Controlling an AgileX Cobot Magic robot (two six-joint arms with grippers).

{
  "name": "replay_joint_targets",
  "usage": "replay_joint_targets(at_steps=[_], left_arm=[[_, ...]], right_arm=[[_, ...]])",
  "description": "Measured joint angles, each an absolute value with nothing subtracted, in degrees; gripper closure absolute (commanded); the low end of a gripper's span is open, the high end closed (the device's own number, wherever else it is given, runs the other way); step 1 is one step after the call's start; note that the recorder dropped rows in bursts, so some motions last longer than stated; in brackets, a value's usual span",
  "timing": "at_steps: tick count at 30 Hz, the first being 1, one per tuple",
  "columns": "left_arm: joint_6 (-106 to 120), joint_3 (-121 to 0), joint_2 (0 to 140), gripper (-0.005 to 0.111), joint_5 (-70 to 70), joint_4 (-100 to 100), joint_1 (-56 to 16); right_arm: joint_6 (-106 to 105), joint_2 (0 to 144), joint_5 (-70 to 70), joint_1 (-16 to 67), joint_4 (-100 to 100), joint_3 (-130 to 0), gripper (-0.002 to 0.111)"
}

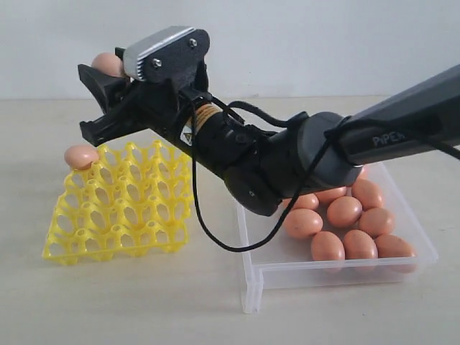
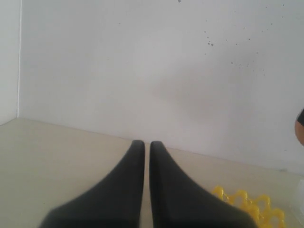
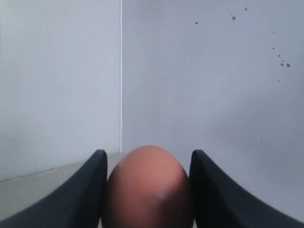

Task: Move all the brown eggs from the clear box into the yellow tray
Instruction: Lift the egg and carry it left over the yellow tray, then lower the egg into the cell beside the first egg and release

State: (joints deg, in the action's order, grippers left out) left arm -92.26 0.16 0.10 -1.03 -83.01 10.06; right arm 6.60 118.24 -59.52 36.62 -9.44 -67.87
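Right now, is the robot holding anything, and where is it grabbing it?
Yes. The right hand holds one egg, pinched by its two opposite sides. The left hand is shut and empty.

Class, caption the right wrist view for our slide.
Right tool gripping one brown egg before a pale wall.

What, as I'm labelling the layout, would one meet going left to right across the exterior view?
The yellow tray, one brown egg on its far left corner → clear box holding the other brown eggs. The right hand with its held egg overlaps the tray, so it is left unranked.
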Motion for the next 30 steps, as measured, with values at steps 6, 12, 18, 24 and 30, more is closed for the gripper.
replay_joint_targets(at_steps=[6, 12, 18, 24, 30], left_arm=[[-92.26, 0.16, 0.1, 0.103, -1.07, -83.12, 10.06], [-92.26, 0.16, 0.1, 0.103, -1.16, -83.12, 10.06], [-92.26, 0.16, 0.1, 0.103, -1.16, -83.12, 10.06], [-92.26, 0.16, 0.1, 0.103, -1.16, -83.12, 10.06], [-92.26, 0.16, 0.1, 0.103, -1.58, -83.12, 10.06]], right_arm=[[12.88, 125.26, -66.05, 32.03, -16.78, -69.81, 0.109], [13.27, 133.08, -61.77, 31.46, -25.28, -82.41, 0.109], [18.6, 142.17, -55.99, 31.46, -25.55, -95.81, 0.109], [22.04, 148.75, -50.69, 31.46, -25.55, -105.7, 0.109], [23.26, 151.73, -48.03, 31.93, -25.65, -109.83, 0.109]])
